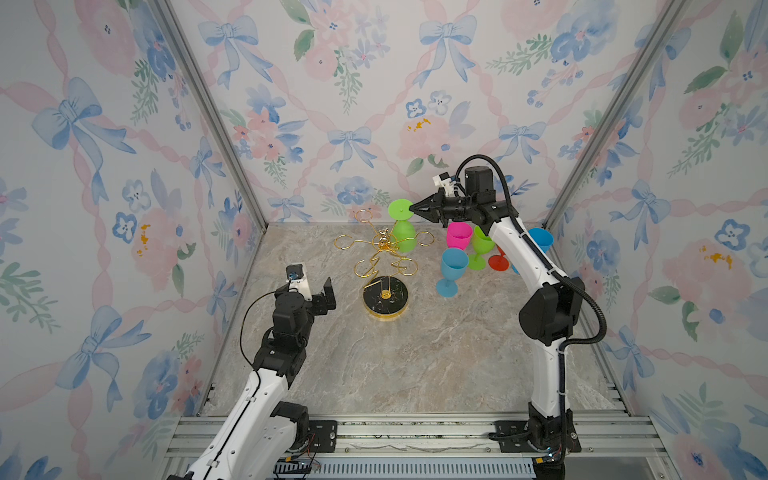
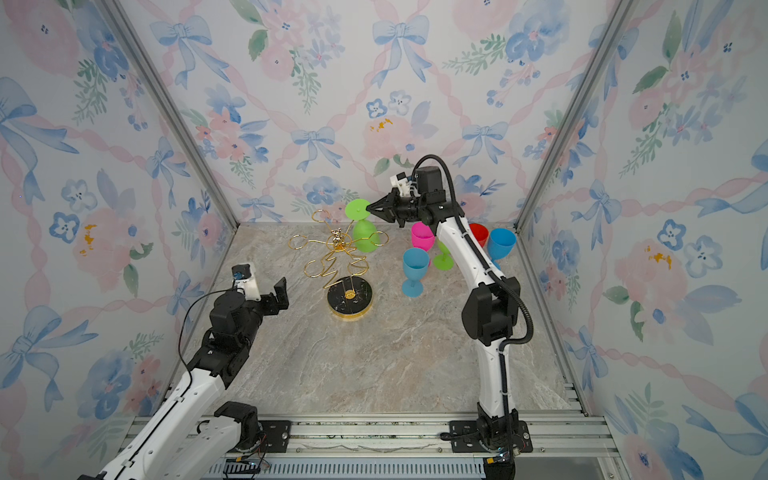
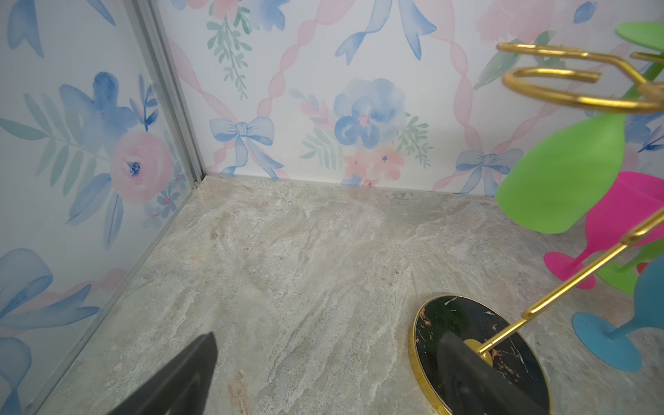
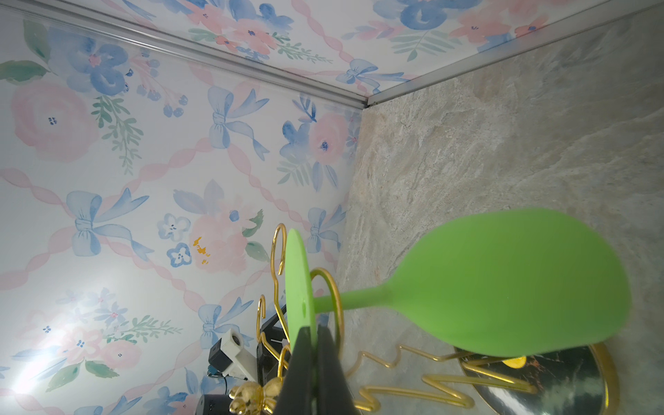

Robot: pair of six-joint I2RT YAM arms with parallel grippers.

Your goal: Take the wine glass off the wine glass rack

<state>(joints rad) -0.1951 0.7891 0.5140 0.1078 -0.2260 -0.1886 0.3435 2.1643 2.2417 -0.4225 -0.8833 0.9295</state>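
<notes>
Your right gripper (image 1: 412,206) was pinched shut on the foot rim of the green wine glass (image 1: 404,239). The glass hung bowl-down from a loop on the far right side of the wine glass rack (image 1: 384,245), close to the back wall (image 1: 374,124). Just right of it, under your right arm, five standing cups (image 1: 454,262) crowded the table (image 1: 374,365), while open marble stretched across the near half. Your left gripper (image 1: 322,293) hovered spread wide, holding nothing, left of the rack's base. Only the right wrist view showed the stem passing through the gold loop (image 4: 332,282), with the jaws flat against the foot disc. The left wrist view showed the wine glass (image 3: 560,172) hanging clear above the tabletop, near the pink cup (image 3: 618,212).
</notes>
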